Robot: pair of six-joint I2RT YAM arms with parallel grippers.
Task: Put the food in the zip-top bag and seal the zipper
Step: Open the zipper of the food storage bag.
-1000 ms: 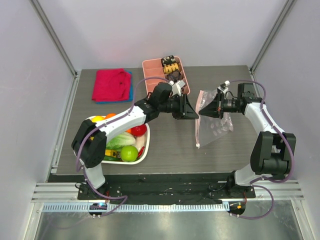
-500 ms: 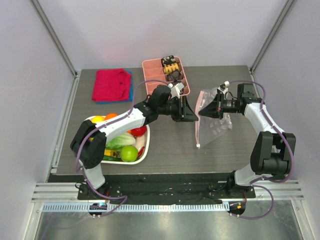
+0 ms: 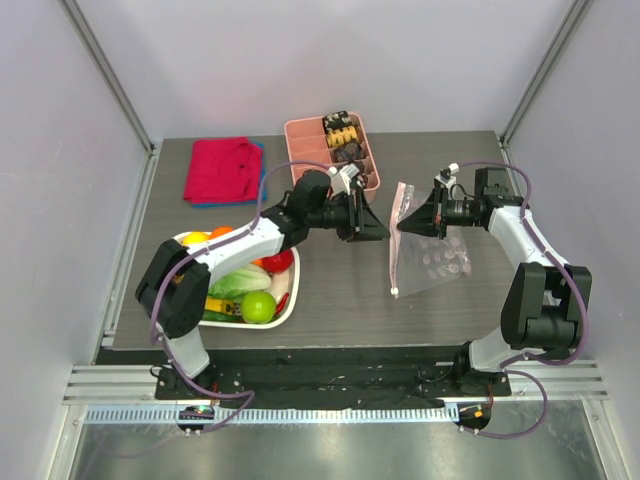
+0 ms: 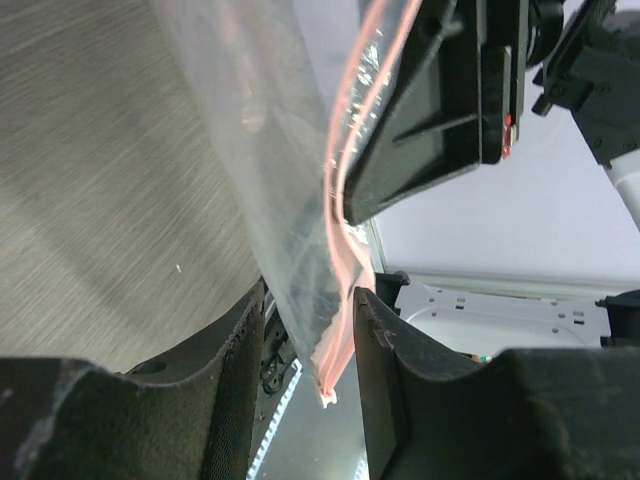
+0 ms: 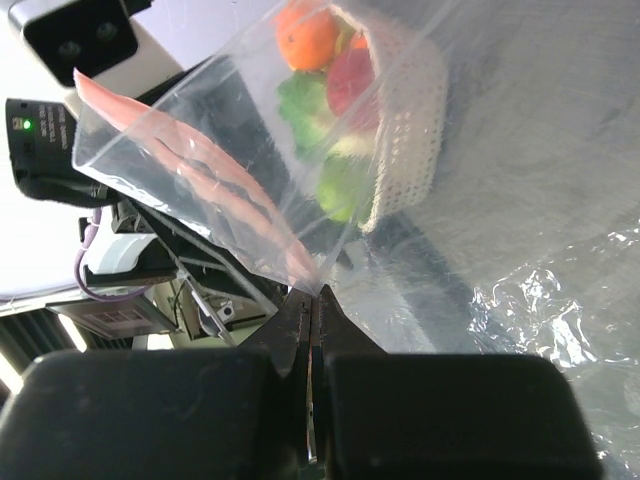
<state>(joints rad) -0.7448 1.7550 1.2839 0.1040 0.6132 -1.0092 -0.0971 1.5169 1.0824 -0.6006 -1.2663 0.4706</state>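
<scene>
The zip-top bag hangs from my right gripper, its lower part resting on the table. In the right wrist view the jaws are shut on the bag's edge. The pink zipper runs down the bag's left side. My left gripper is open; in its wrist view the zipper hangs between the two spread fingers, not clamped. The food sits in a white basket: a green apple, lettuce, red fruit, an orange. It also shows through the bag.
A pink compartment tray with dark and yellow snack pieces stands at the back centre. Red and blue folded cloths lie at the back left. The bag stands between the two grippers, right of centre.
My left gripper has drawn back a little to the left. The bag's lower part has settled and spread to the right on the table. The right gripper still holds the bag.
</scene>
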